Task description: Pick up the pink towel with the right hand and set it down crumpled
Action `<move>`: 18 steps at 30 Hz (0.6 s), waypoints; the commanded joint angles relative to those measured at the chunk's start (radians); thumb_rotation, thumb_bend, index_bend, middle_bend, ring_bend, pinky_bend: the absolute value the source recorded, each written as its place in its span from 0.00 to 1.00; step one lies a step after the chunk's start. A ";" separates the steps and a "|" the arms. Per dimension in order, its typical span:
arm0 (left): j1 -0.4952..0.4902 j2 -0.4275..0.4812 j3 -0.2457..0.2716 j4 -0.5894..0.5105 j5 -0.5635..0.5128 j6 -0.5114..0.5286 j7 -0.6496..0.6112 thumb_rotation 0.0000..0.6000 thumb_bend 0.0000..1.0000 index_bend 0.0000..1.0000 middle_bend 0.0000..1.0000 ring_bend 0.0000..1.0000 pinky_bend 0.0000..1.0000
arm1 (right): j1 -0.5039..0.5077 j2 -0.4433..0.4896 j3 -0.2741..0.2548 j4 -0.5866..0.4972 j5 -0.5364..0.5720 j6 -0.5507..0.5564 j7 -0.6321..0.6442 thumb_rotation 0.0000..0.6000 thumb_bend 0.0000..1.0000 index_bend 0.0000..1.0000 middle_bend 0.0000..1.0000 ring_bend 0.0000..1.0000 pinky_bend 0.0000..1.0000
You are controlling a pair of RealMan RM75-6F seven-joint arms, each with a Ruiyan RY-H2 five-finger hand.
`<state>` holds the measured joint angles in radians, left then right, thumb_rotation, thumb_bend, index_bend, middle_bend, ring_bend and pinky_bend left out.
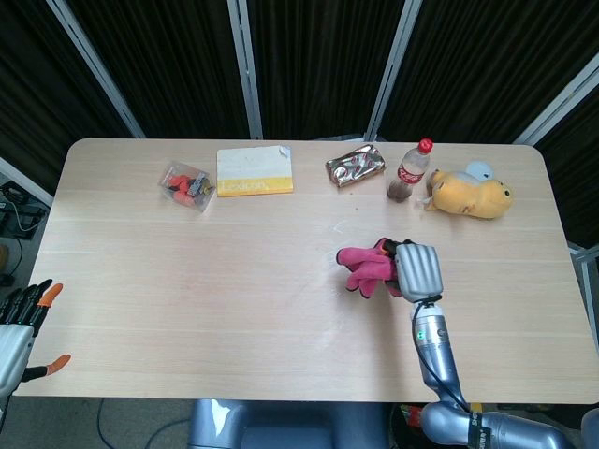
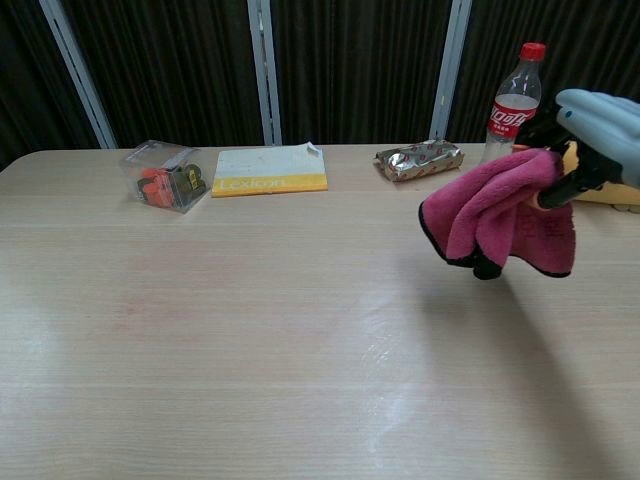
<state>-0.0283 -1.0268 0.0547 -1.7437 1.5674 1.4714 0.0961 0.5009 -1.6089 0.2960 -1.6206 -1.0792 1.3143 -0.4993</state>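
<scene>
In my head view, my right hand [image 1: 418, 270] grips the pink towel [image 1: 366, 266] just right of frame centre, bunched at the hand's left side, while my left hand [image 1: 21, 323] sits off the desk [image 1: 187, 281] edge at the lower left with fingers spread, holding nothing. In my chest view, the towel hangs in folds clear above the desk at the right of the frame, in front of the cola bottle [image 2: 508, 100] and foil snack packet [image 2: 418, 159].
</scene>
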 commanded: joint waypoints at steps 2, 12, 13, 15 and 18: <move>0.004 -0.005 -0.002 -0.003 -0.003 0.006 0.012 1.00 0.00 0.04 0.00 0.00 0.00 | -0.024 0.039 0.014 0.005 0.037 0.006 0.016 1.00 0.39 0.75 0.64 0.53 0.76; 0.007 -0.015 -0.005 -0.001 0.001 0.017 0.007 1.00 0.00 0.05 0.00 0.00 0.00 | -0.053 0.073 0.000 0.121 0.096 -0.045 0.078 1.00 0.22 0.60 0.47 0.36 0.66; 0.007 -0.015 -0.005 0.000 0.002 0.016 0.007 1.00 0.00 0.05 0.00 0.00 0.00 | -0.054 0.092 -0.014 0.107 0.104 -0.086 0.087 1.00 0.16 0.51 0.38 0.27 0.57; 0.006 -0.015 -0.004 0.001 0.001 0.013 0.007 1.00 0.00 0.05 0.00 0.00 0.00 | -0.052 0.140 -0.040 0.076 0.116 -0.145 0.074 1.00 0.04 0.22 0.09 0.04 0.26; 0.006 -0.014 -0.004 0.001 0.004 0.014 0.009 1.00 0.00 0.05 0.00 0.00 0.00 | -0.050 0.159 -0.055 0.059 0.111 -0.145 0.050 1.00 0.00 0.03 0.00 0.00 0.07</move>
<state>-0.0227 -1.0413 0.0503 -1.7430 1.5711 1.4848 0.1049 0.4506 -1.4661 0.2582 -1.5440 -0.9725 1.1735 -0.4345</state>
